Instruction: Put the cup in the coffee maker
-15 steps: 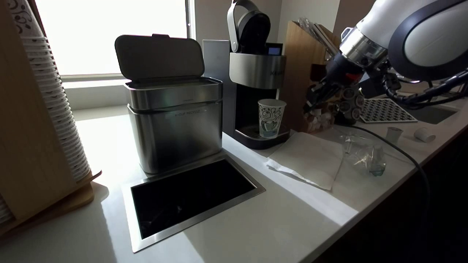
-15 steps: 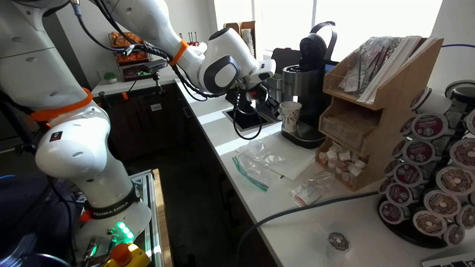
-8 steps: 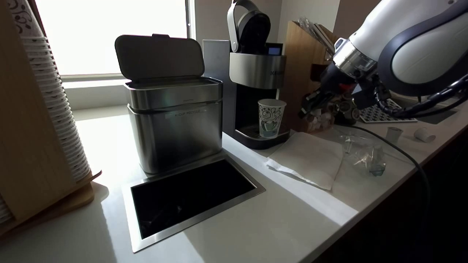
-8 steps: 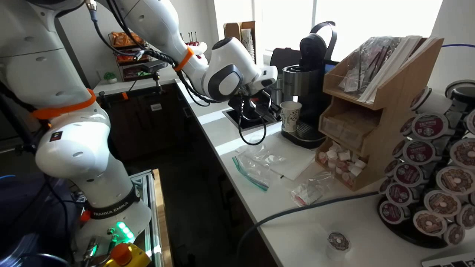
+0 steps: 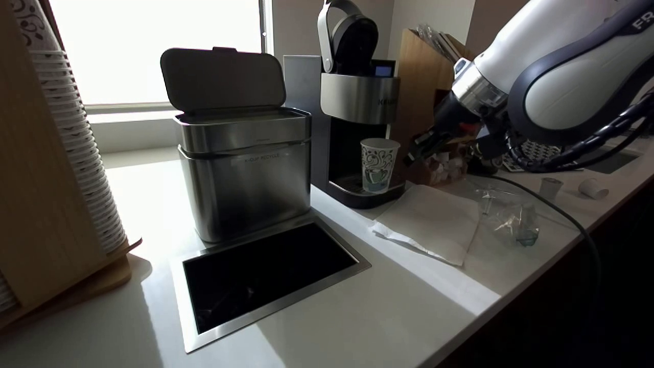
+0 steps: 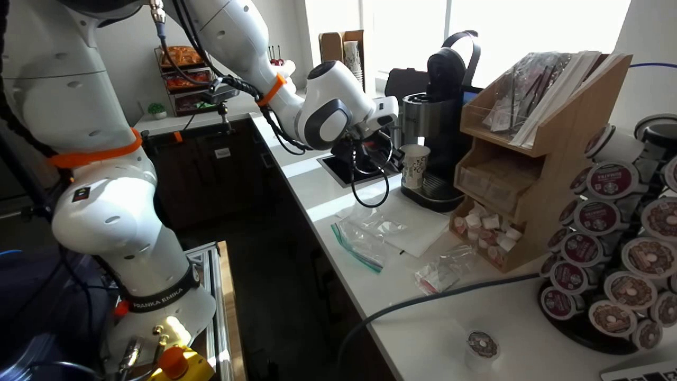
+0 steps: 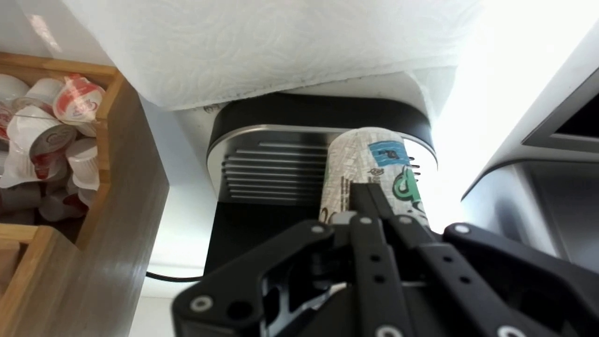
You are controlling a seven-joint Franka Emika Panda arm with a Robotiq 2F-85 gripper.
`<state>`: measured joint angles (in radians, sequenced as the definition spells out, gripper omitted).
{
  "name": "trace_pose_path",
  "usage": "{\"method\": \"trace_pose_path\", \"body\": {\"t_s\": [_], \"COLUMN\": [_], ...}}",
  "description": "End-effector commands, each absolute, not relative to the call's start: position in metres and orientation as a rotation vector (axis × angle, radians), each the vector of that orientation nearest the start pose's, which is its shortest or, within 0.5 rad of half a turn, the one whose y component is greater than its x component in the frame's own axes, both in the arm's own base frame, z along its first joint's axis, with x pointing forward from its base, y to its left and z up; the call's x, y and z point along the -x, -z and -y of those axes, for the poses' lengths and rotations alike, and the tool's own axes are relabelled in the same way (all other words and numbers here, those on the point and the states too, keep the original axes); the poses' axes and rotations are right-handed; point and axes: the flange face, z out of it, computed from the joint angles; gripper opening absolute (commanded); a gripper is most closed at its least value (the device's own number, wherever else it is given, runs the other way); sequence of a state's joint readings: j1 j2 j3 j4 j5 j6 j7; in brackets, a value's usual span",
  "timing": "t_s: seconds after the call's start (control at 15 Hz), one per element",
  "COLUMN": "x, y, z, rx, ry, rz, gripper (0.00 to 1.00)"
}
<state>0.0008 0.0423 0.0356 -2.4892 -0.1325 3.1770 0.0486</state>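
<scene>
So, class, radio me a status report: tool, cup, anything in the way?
Tool shut, empty, near the cup but apart. Cup upright on the tray of the coffee maker. Paper towel lies in front, seemingly not blocking.

The white arm (image 6: 113, 209) wears orange bands (image 6: 98, 157) and black cables (image 6: 240, 84); its black pincer (image 7: 369, 189) shows silvery screws (image 7: 202, 303).

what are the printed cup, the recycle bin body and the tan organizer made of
Printed cup: most likely paper, matte; swirl print on a dull white wall and a thin rim suggest it.
Recycle bin body: brushed-looking metal, probably stainless steel; grey with soft reflections.
Tan organizer: smooth wood or bamboo; fine grain shows in the wrist view.
</scene>
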Motion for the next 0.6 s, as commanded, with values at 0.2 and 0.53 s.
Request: {"method": "trace_pose_path", "body": {"t_s": [0.2,0.53], "x": [-0.530,-0.536], "y": [-0.337,-0.334], "z": [-0.044,-0.040], "rx": [2.961,2.967], "ry": [1.013,1.017], "rz": [0.229,0.245], "gripper": [0.00,0.00]}}
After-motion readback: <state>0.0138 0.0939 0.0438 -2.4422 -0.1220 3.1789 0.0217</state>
